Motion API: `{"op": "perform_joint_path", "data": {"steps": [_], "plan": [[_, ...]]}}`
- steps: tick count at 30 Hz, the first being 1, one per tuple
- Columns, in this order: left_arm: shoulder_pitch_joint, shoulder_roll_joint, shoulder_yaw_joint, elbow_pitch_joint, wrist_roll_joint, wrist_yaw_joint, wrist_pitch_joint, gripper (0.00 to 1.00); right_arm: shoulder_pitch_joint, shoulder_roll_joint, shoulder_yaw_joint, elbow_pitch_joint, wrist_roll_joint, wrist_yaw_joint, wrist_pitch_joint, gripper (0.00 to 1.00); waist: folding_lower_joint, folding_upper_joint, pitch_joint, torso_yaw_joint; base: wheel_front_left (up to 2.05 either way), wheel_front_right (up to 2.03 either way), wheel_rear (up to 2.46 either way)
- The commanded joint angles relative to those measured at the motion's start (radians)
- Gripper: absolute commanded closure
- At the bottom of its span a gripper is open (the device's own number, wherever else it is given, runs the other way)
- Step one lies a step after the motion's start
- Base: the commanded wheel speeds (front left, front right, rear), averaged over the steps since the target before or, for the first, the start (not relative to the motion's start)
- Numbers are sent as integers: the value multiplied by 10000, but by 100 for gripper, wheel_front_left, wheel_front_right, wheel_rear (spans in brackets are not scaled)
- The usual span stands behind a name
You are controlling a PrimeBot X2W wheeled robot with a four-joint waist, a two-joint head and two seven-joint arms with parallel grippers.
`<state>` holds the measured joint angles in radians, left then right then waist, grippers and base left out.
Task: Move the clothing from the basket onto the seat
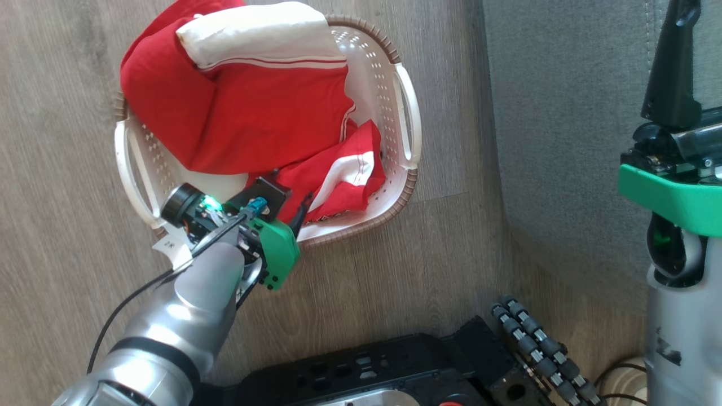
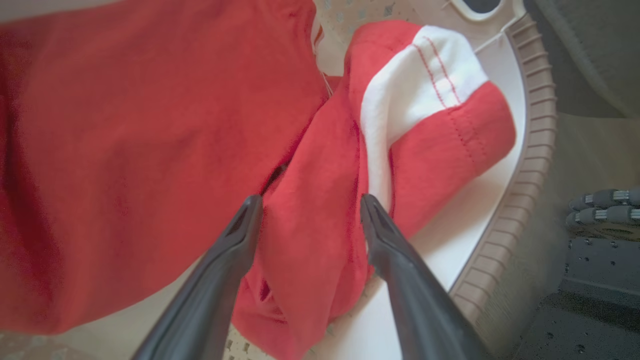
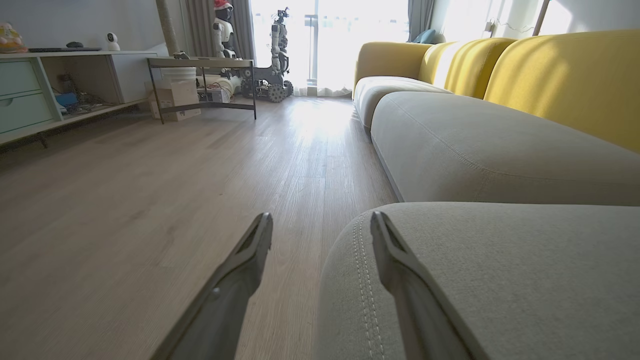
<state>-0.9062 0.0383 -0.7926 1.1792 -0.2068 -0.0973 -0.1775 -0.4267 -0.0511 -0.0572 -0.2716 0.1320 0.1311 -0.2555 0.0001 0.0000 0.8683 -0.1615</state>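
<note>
Both pieces of the clothing [image 1: 265, 113] lie in the basket [image 1: 407, 113] on the floor [image 1: 56, 169] beside the grey seat [image 1: 564, 113], so nothing has crossed yet. The step in hand looks like the first pick, with the left gripper [image 2: 306, 212] down inside the basket. Its wrist view shows what the arm hides in the head view: the jaws stand apart astride a raised fold of the smaller garment [image 2: 320, 165] without pinching it, so the next move calls for closing on that fold and lifting clear of the basket. The right wrist view adds the right gripper [image 3: 321, 222], its jaws likewise apart and empty, poised over the seat's stitched edge.
</note>
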Motion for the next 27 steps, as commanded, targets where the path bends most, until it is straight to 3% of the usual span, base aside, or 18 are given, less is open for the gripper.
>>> {"op": "perform_joint_path", "data": {"steps": [1, 6, 14, 17, 19, 20, 21, 27], "plan": [[90, 120, 48, 86, -96, 190, -39, 0, 193, 9, 257, -417, 2, -4, -63, 0, -1, 0, 59, -42, 0, 0, 0], [-66, 120, -77, 360, -202, 293, 149, 0, 211, 9, 359, -459, 3, -4, -63, 0, -1, 0, 139, -123, 0, 0, 0], [-157, 120, -418, 528, -483, 110, 589, 0, 233, 9, 515, -483, 47, -4, -63, 0, -1, 0, 185, -271, 0, 0, 0], [-162, 120, -526, 572, -589, 85, 747, 51, 205, 9, 577, -460, 95, -4, -63, 0, -1, 0, 167, -358, 0, 0, 0], [-156, 120, -569, 608, -671, 72, 804, 71, 187, 9, 595, -439, 118, -4, -63, 0, -1, 0, 132, -412, 0, 0, 0], [-147, 120, -591, 631, -705, 70, 816, 89, 186, 9, 597, -425, 126, -4, -63, 0, -1, 0, 101, -435, 0, 0, 0], [-131, 120, -609, 653, -743, 66, 828, 100, 188, 9, 593, -409, 131, -4, -63, 0, -1, 0, 62, -453, 0, 0, 0], [3, 120, -652, 722, -1018, 42, 684, 100, 245, 9, 520, -216, 151, -4, -63, 0, -1, 0, -390, -434, 0, 0, 0]]}}
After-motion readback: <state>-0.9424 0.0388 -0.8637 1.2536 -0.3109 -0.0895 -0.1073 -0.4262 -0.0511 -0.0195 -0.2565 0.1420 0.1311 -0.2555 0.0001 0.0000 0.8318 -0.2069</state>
